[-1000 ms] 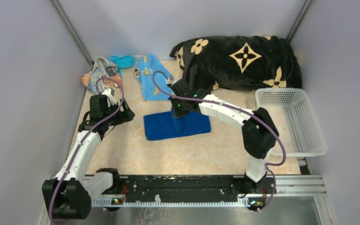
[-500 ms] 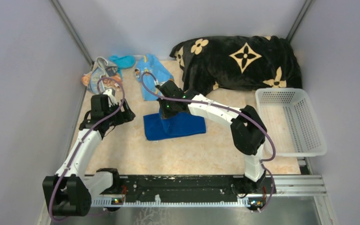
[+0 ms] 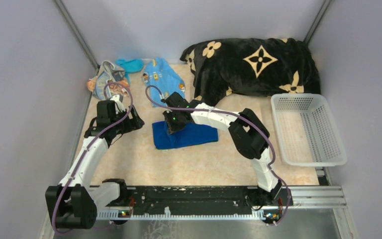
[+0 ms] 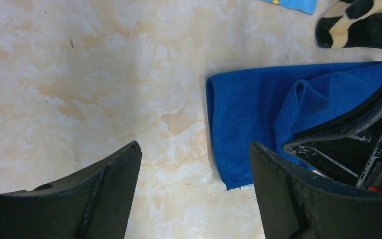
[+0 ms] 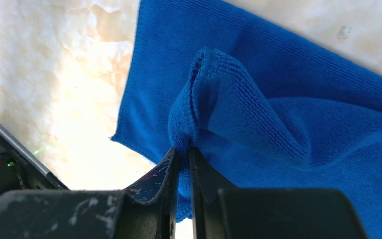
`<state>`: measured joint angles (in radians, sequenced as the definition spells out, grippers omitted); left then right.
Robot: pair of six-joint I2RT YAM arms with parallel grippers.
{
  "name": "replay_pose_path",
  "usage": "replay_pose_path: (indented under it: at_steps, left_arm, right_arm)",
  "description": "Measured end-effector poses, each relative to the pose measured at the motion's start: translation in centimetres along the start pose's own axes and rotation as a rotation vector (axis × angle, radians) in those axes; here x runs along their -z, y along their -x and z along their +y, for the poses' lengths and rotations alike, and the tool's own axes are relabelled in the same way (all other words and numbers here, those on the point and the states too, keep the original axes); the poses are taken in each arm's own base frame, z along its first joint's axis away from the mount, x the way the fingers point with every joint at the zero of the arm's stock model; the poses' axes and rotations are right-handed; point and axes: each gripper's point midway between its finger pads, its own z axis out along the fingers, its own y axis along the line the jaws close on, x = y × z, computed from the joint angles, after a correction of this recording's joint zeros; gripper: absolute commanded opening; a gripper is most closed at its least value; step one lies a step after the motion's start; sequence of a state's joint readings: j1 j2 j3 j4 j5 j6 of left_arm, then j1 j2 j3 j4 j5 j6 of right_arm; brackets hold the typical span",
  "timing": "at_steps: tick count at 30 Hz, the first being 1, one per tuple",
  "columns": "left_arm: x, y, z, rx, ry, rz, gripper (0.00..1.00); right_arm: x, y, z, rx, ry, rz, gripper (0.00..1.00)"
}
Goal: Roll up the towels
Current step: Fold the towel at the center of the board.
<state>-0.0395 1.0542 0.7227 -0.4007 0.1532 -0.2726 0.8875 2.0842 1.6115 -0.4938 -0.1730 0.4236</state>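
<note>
Pinching a raised fold of the blue towel (image 5: 288,124), the right gripper (image 5: 183,152) was probably set to start the roll. Left gripper (image 4: 194,147) hung open, left of that towel.

Left arm (image 3: 87,159) rises from its base towards 1 o'clock, its wrist turned so the left claw (image 4: 195,149) points to 3 o'clock, fingers spread wide and holding nothing. Right arm (image 3: 214,117) folds at the elbow and stretches towards 9 o'clock; the right claw (image 5: 182,152) points down, fingers nearly together, pinching a fold of blue towel (image 5: 278,124)
</note>
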Motion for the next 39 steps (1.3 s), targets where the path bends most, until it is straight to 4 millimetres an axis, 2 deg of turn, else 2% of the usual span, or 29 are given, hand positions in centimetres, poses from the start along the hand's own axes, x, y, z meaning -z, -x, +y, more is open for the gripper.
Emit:
replay_pose_path:
  at_steps: [4, 9, 13, 15, 18, 24, 26, 34, 39]
  left_arm:
    - [0.0, -0.1, -0.2, 0.000, -0.011, 0.006, 0.84]
    - [0.0, -0.2, -0.5, 0.001, -0.029, 0.013, 0.83]
    - [0.0, -0.5, -1.1, 0.006, -0.064, 0.028, 0.79]
    - [-0.1, -0.7, -1.7, 0.021, -0.098, 0.040, 0.76]
    - [-0.3, -1.4, -3.1, 0.052, -0.167, 0.054, 0.74]
    - [-1.7, -4.4, -6.5, 0.104, -0.287, 0.149, 0.64]
    - [-2.5, -5.0, -7.4, 0.116, -0.305, 0.174, 0.61]
    - [-5.9, -6.1, -7.8, 0.182, -0.289, 0.222, 0.50]
    - [-7.4, -7.9, -7.1, 0.195, -0.246, 0.275, 0.51]
  right_arm:
    - [0.0, -0.1, 1.2, 0.006, 0.059, 0.008, 0.21]
    - [0.7, 0.0, 2.7, 0.020, 0.139, 0.014, 0.32]
    - [2.7, -0.5, 3.6, 0.045, 0.188, 0.008, 0.40]
    - [4.0, -0.6, 3.3, 0.049, 0.194, -0.017, 0.44]
    - [6.5, -1.1, 1.5, 0.027, 0.185, -0.073, 0.55]
    - [11.1, -0.5, -6.6, -0.101, 0.062, -0.229, 0.62]
    - [11.9, -0.7, -8.5, -0.129, 0.025, -0.267, 0.63]
    - [13.2, -3.1, -11.8, -0.179, -0.029, -0.318, 0.65]
    - [13.1, -3.3, -12.6, -0.188, -0.039, -0.331, 0.65]
